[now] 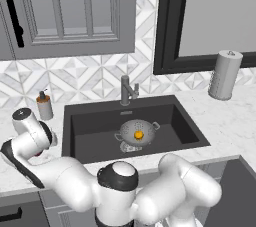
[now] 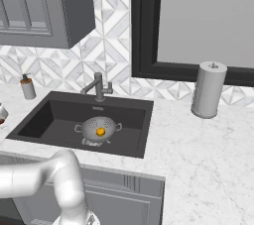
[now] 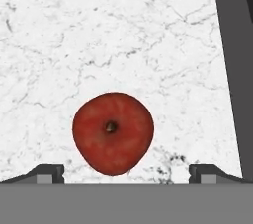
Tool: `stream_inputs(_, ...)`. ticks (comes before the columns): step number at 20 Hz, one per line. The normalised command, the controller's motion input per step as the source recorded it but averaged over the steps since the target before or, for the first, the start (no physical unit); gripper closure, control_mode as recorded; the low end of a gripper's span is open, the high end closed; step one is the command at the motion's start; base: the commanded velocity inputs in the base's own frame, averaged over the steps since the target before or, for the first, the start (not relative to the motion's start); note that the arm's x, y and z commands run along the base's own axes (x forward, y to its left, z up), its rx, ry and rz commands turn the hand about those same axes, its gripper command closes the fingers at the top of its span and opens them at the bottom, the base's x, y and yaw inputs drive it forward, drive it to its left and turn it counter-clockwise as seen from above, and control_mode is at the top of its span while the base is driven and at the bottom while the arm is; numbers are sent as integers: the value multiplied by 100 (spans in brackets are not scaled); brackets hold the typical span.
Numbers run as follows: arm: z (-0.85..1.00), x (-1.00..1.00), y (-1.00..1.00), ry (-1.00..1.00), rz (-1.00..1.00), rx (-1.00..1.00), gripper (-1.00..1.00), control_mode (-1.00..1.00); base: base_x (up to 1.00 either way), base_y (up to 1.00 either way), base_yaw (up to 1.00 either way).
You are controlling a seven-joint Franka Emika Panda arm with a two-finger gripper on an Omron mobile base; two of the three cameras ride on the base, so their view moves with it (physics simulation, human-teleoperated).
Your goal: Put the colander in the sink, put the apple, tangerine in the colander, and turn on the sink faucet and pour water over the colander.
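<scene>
White marble worktop (image 3: 123, 35) carries the round red apple (image 3: 113, 132), left of the dark charcoal sink (image 1: 165, 121). Tool (image 3: 126, 171) spread wide, empty; descend centred, then close.

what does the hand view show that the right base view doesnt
Hand view: the red apple lying on the marble counter, between the open gripper's fingers, untouched. Right base view: the colander in the sink with the tangerine inside, the sink faucet, a paper towel roll. Both show white marble counter.
</scene>
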Motion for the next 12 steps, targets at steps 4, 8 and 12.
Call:
stream_inputs(4, -36, 27, 2, 0, 0, 0, -100, -100, 0, 0, 0)
stream_inputs(8, -33, 28, 15, 0, 0, 0, -100, -100, 0, 0, 0)
stream_inputs(12, -48, 18, 19, 0, 0, -1, -100, -100, 0, 0, 0)
